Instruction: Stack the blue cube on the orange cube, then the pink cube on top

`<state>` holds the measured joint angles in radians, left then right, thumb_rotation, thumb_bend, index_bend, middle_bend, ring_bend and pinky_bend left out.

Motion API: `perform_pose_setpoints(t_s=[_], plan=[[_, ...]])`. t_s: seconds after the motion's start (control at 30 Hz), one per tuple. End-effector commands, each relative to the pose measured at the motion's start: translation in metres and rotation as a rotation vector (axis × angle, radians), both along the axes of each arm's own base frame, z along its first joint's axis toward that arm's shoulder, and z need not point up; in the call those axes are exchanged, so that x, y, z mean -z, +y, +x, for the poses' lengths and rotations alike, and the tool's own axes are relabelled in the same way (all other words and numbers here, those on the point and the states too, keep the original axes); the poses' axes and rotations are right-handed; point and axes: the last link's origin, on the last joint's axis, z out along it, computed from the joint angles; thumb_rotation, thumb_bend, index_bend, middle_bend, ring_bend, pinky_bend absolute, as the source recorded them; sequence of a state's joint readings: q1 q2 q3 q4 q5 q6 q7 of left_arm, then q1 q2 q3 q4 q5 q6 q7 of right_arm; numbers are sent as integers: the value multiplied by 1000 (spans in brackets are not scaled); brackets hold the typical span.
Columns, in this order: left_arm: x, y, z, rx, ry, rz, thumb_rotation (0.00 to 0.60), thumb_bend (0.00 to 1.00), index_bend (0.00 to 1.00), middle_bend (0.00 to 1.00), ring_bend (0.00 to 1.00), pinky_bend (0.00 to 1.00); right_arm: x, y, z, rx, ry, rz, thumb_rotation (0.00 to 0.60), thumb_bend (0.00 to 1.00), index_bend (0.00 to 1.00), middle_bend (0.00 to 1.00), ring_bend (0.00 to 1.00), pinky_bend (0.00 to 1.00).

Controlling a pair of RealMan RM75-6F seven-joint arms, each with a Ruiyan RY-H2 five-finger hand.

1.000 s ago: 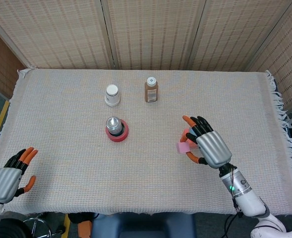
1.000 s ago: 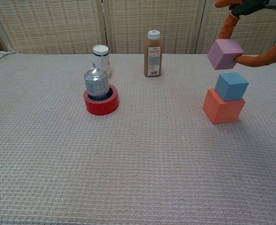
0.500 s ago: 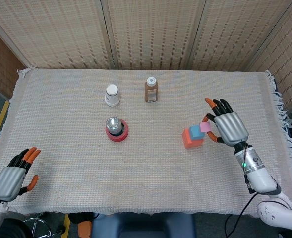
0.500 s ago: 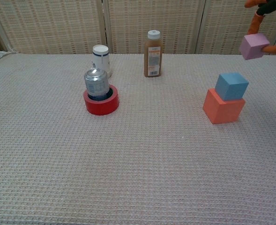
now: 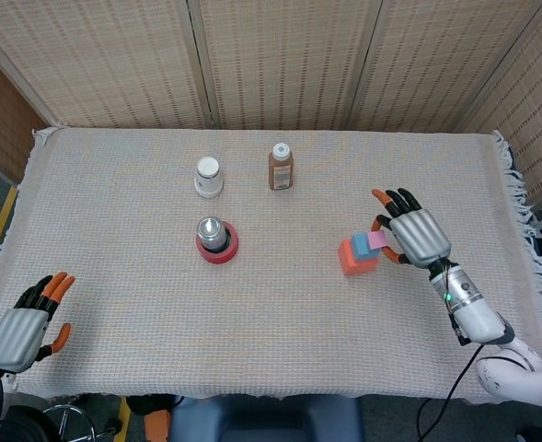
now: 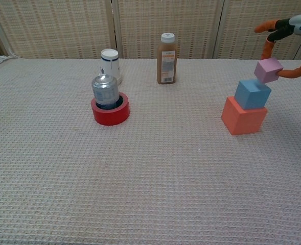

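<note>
The grey left hand point(image 5: 17, 330) is held above the table's near-left edge, fingers apart and holding nothing. The small blue cube point(image 6: 252, 94) is sitting on the larger orange cube point(image 6: 243, 116). The grey right hand point(image 5: 412, 237) is pinching the small pink cube point(image 6: 268, 70) just above the blue cube's right corner.

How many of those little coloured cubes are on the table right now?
3. The orange cube sits on the cloth, the blue cube rests on it, and the pink cube is pinched by the right hand just above the blue one. None seem hidden.
</note>
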<state>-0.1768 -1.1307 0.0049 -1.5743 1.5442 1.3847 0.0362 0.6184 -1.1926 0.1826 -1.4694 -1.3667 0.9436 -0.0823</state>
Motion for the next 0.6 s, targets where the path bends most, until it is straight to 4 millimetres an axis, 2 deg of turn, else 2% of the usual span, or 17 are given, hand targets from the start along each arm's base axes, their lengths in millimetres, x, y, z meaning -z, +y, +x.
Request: perform_pose_setpoints(t_s=[0.03,0.3,0.6], plan=[[0,1,0,-1,1,1,600,474,0,0,0,147,6,-2,-1,-5,-1,13,600,277,592,0,0,0],[1,1,0,-5,4,0,600,474,0,0,0,148,12,-3,-5,7,-23,17,600,278,593,0,0,0],[1,2,0,-7,2,-1,600,473,0,0,0,148,10,-6,-3,19,-89,0,600,278,593,0,0,0]])
